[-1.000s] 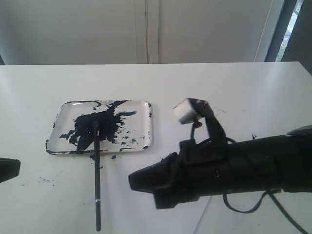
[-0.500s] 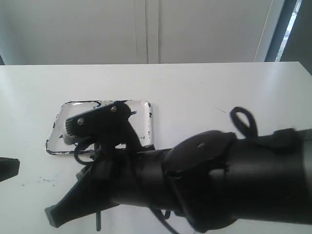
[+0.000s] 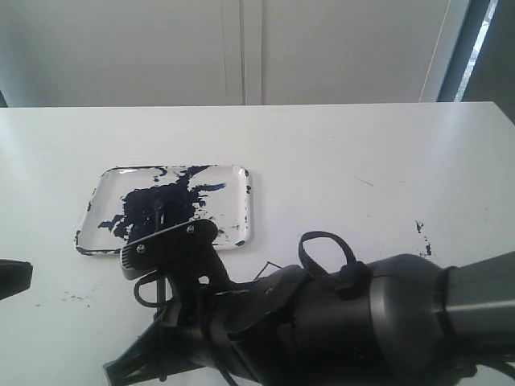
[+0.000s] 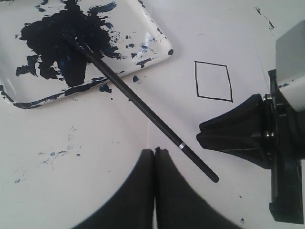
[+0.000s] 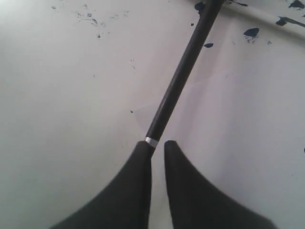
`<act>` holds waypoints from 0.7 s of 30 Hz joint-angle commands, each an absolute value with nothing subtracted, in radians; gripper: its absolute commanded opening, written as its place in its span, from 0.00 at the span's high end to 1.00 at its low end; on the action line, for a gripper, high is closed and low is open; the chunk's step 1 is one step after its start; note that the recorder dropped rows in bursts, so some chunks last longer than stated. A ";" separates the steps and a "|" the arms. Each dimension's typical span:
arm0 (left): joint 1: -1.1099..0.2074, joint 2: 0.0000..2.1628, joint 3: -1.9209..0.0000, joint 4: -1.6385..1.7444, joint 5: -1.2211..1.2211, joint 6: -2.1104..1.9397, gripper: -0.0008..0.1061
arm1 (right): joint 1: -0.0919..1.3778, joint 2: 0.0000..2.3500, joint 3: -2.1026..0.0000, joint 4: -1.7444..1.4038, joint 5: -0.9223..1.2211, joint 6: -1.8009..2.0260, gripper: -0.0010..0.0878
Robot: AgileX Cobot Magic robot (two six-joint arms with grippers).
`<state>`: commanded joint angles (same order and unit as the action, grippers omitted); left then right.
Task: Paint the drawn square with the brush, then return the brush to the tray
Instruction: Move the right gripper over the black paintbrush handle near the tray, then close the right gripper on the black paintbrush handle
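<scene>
Table (image 3: 386, 145): carries everything.
Tray (image 4: 164, 47): paint-smeared, holds the brush tip.
Right pincer (image 5: 158, 143): slightly open, empty, over the handle; the pickup step probably needs it to open wider first.
Left pincer (image 4: 154, 151): clenched, empty.
Brush (image 4: 143, 109): ungrasped, handle on the table.
Drawn square (image 4: 213, 82): blank, beside the handle.

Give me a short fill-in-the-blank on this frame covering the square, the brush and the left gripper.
1. The square has ___ paint inside it.
2. The tip of the brush lies in the ___.
3. The left gripper is ___, holding nothing.
Missing words: no; tray; shut.
</scene>
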<state>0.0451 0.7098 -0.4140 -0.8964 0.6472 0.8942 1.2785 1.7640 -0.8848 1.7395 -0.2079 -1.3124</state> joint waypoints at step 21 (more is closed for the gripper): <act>0.045 0.710 -0.414 -0.896 0.651 0.892 0.99 | 1.278 1.842 -0.987 1.744 -0.278 -1.300 0.43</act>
<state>0.0451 0.7098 -0.4140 -0.8964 0.6508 0.8924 1.2785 1.8422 -0.9871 1.7444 -0.2779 -1.2999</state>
